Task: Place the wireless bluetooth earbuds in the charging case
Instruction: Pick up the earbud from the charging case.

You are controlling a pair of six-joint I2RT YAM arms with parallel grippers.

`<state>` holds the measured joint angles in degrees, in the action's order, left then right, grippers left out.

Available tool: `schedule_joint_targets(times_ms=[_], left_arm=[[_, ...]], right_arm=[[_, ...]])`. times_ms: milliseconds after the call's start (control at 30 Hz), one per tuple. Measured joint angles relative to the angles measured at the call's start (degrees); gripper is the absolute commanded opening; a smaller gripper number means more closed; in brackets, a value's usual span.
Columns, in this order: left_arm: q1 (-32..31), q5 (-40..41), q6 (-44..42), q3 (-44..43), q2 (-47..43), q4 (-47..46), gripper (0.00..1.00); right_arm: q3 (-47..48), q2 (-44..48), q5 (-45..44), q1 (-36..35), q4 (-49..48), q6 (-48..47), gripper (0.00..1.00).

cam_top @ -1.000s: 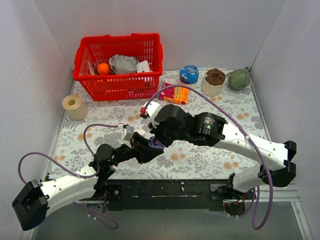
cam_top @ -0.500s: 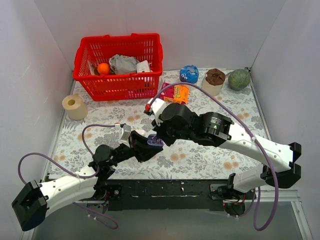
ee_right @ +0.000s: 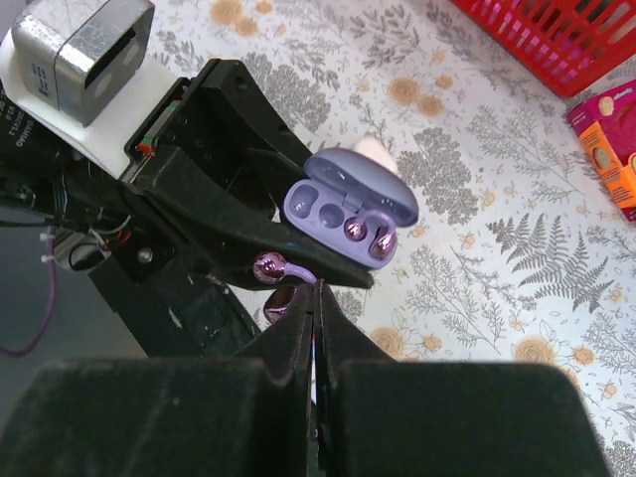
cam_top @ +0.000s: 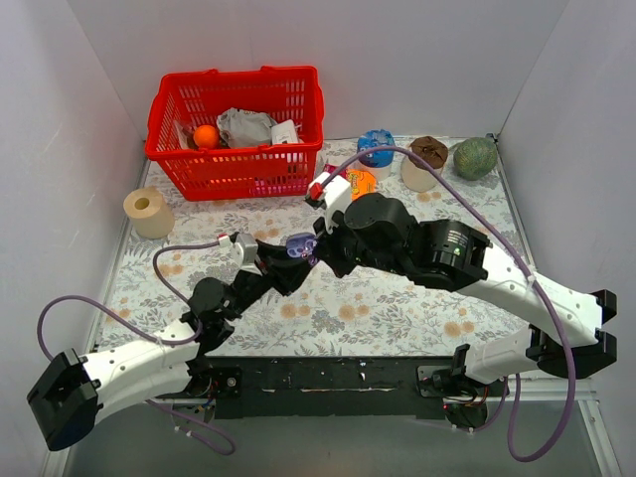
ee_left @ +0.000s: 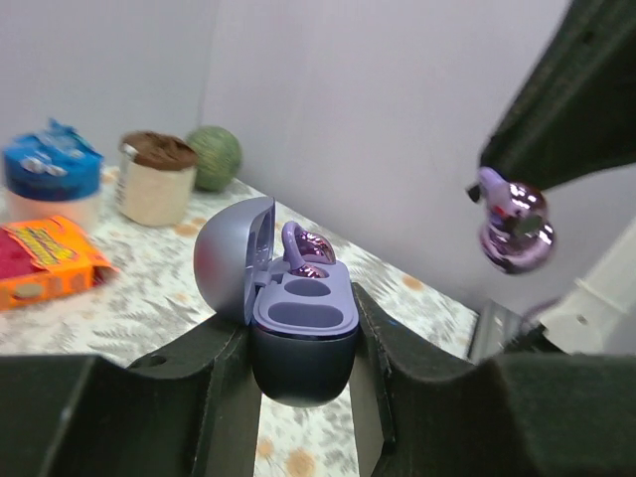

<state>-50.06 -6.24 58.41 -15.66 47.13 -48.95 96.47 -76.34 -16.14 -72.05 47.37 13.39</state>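
My left gripper is shut on the pale lavender charging case and holds it above the table with its lid open. One purple earbud sits in the far seat of the case; the near seat is empty. The case also shows in the right wrist view and in the top view. My right gripper is shut on the second purple earbud, pinched by its band, and holds it just beside the case. That earbud hangs in the left wrist view at the upper right.
A red basket with an orange ball stands at the back left. A paper roll is at the left edge. A snack packet, a blue tub, a brown-topped cup and a green ball are at the back right.
Both grippers have moved away from the near edge and upward, the left with the case, the right with the earbud. The two stay close together.
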Motion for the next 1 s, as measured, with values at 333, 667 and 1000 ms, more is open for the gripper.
schedule_joint_targets(times_ms=[333,667,1000], left_arm=[[0.0,12.9,-15.7,-8.7,10.6,-6.5,0.00],[-0.1,15.5,-25.5,-7.8,11.4,-13.2,0.00],[-0.3,15.0,-20.8,-5.2,7.0,-12.7,0.00]], right_arm=[[12.8,-4.7,-5.2,2.0,0.5,2.0,0.01],[15.2,-7.8,-6.1,5.7,2.5,4.9,0.01],[15.2,-8.5,-3.8,5.9,3.3,5.2,0.01]])
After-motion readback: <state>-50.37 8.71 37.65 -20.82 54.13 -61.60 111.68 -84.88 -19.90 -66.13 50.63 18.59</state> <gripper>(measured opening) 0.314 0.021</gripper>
